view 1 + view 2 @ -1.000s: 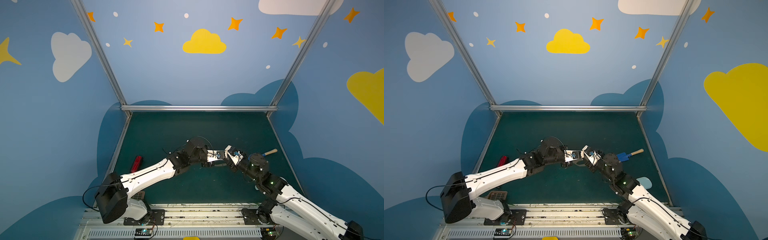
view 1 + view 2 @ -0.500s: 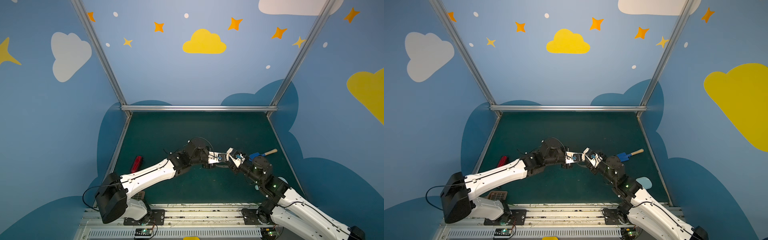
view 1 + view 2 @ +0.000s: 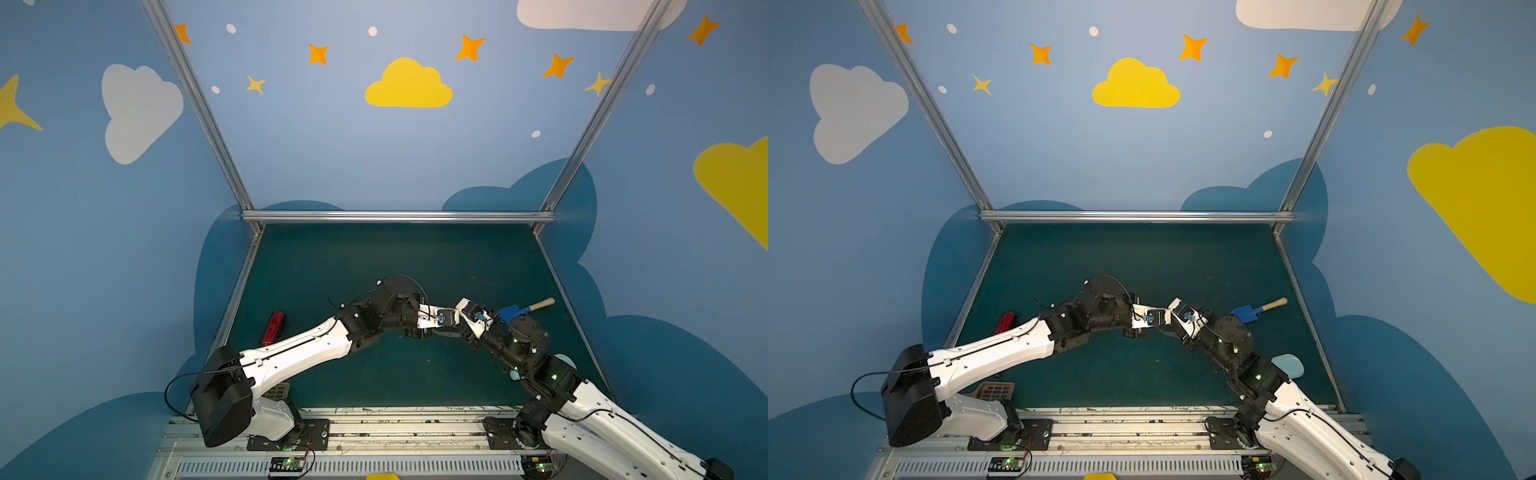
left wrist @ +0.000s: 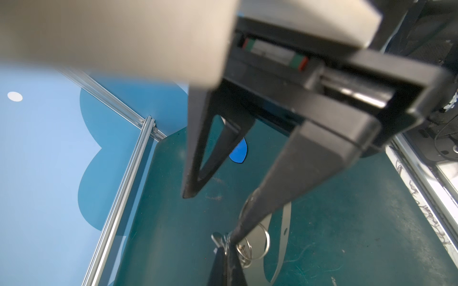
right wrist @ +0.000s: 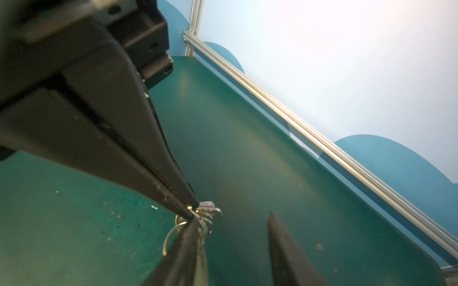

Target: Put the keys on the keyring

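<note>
1. The left gripper (image 5: 194, 207) is seen pressed together, its tips pinched on the small silver rings (image 4: 244, 248) at the keyring's edge.
2. The right gripper (image 5: 233, 219) is held apart. One finger (image 4: 272, 193) is laid against the same ring cluster, just beside the left tips, and the other (image 4: 193, 161) stands clear above the mat (image 5: 247, 136). Nothing is clamped by it.
3. The key (image 5: 208, 203) is taken to be the small pale piece right at the left tips, among the rings (too small for certainty). Whether it is already threaded cannot be told.
4. The keyring (image 4: 285, 230), a flat grey plate, is found directly under both grippers, near the middle of the mat. Whether it lies flat or is lifted at one edge cannot be told.
5. Handling, as judged:
   - The plate is thin, stiff and light, so it is likely to swing or slide when only a ring is held. It is better pinned at its rim.
   - The rings are springy and slippery, so a coil must be pried open without letting it snap off the tips.
   - The key is tiny and easily dropped. It is best taken by the flat faces of its head, with the hole left clear.
6. Further out, a blue spade (image 3: 513, 311) lies near the right arm, a red gadget (image 3: 273, 328) lies well apart on the left, and a pale spatula (image 3: 1287, 365) lies beside the right arm.
</note>
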